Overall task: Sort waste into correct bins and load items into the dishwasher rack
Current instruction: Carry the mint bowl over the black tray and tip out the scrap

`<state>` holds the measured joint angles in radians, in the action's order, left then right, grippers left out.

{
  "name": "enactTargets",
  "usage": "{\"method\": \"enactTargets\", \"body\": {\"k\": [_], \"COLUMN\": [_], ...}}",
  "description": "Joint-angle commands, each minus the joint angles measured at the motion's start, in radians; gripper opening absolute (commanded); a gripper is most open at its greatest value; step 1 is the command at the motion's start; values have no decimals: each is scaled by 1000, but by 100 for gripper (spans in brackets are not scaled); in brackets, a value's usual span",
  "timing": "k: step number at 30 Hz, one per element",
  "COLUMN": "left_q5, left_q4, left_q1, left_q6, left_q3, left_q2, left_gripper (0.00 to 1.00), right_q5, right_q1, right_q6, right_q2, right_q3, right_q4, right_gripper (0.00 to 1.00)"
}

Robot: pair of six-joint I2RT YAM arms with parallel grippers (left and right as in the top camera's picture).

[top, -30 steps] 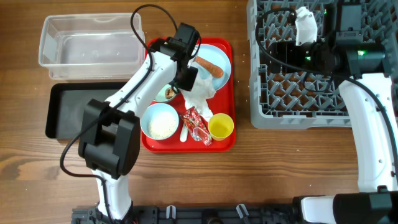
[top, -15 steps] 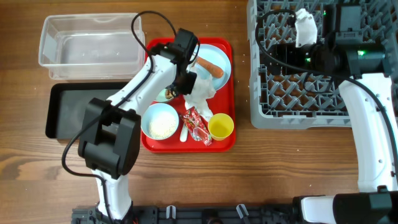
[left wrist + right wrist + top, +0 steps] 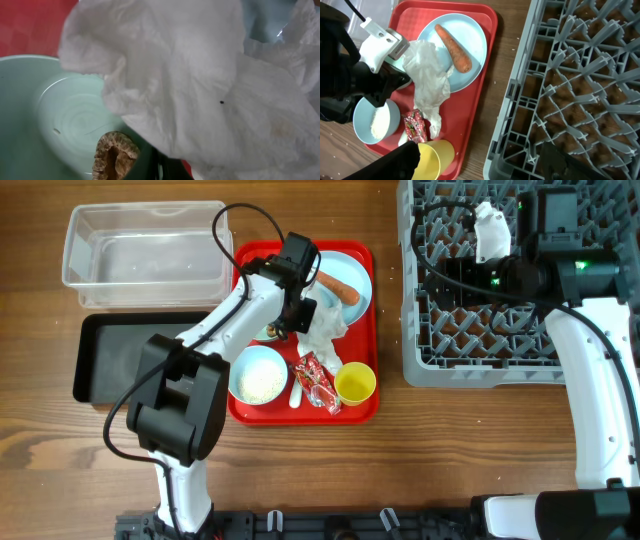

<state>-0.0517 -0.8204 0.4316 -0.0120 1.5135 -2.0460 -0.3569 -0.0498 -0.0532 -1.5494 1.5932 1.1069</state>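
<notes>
The crumpled white napkin [image 3: 322, 328] lies on the red tray [image 3: 366, 330] and fills the left wrist view [image 3: 175, 75]. My left gripper [image 3: 293, 318] hangs over its left edge, with its jaws hidden. Beside it a teal bowl [image 3: 60, 110] holds the brown food scrap [image 3: 116, 155]. The orange carrot [image 3: 338, 288] lies on the pale blue plate [image 3: 345, 260]. The red wrapper [image 3: 318, 380], the yellow cup [image 3: 355, 383], the white spoon [image 3: 296, 392] and the bowl of rice [image 3: 258, 375] sit at the tray's front. My right gripper [image 3: 480, 150] is open and empty over the grey rack [image 3: 480, 330].
The clear tub [image 3: 75, 240] stands at the back left, and the shallow black tray [image 3: 110, 360] lies just in front of it. Both are left of the red tray. The rack's upright pegs [image 3: 580, 75] fill the right side. Bare wood lies along the table's front.
My left gripper has shifted slightly down, closer onto the napkin's left edge. The right arm has barely moved.
</notes>
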Motion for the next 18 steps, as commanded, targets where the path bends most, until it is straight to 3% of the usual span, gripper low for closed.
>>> {"method": "enactTargets", "body": {"k": [1,7,11,15,18], "left_q5": [12,16,24,233,408], "left_q4": [-1,-233,-321,-485,-539], "left_q1": [-4,-6,-65,-323,-509], "left_q6": [-29,-50,-135,-145,-40], "left_q3": [-7,192,200,200,182], "left_q2": [-16,155,256,304,301], "left_gripper": [4,4,4,4,4], "right_q5": [18,18,21,21,21], "right_q1": [-3,-3,-3,-3,-3], "right_q6": [0,1,0,0,0], "right_q2": [-7,-7,-7,-7,-7], "right_q3": [15,15,15,15,15], "right_q4": [5,17,9,2,3], "right_gripper": [80,80,81,81,81]}}
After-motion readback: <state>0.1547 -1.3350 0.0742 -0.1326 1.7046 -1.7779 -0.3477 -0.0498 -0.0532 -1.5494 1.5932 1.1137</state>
